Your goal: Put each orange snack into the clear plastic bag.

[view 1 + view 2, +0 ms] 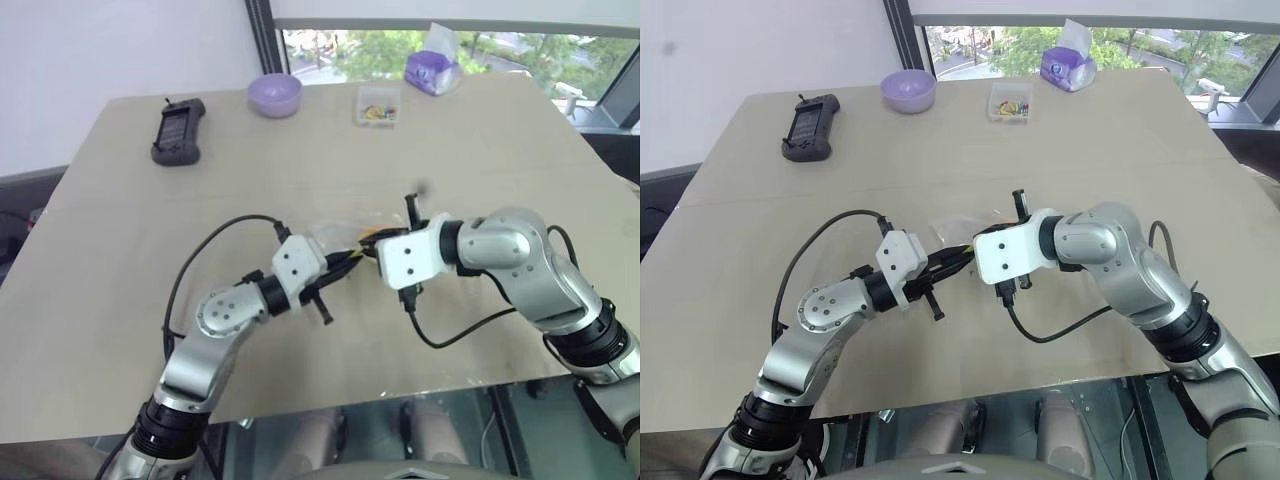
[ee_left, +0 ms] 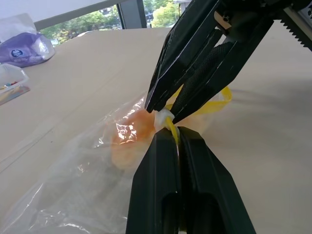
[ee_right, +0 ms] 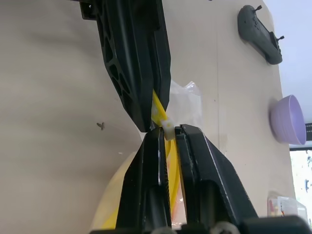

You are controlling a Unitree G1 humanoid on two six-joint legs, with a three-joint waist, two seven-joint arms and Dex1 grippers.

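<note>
Bag: the clear plastic bag (image 2: 87,180) lies on the counter (image 1: 470,130) between the two arms, its yellow seal strip (image 2: 214,100) lifted at the meeting point of both grippers.
Snack: the orange snack (image 2: 129,139) sits inside the bag, showing as an orange blur through the film, just beyond the fingertips and resting on the counter.
Left gripper: the left gripper (image 2: 168,127) has its fingers pressed together, pinching the seal strip where a small white slider tab shows.
Right gripper: the right gripper (image 3: 168,127) has its fingers nearly closed on the same strip from the opposite side, tip to tip with the left.
Handling, bag: thin, crinkly, light and slippery; it likely gives no resistance, so the stiffer seal strip is the sound place to hold.
Handling, snack: probably soft and crushable; better moved through the film than squeezed.
Progress: the snack appears bagged; closing the seal seems to be the step in hand.
</note>
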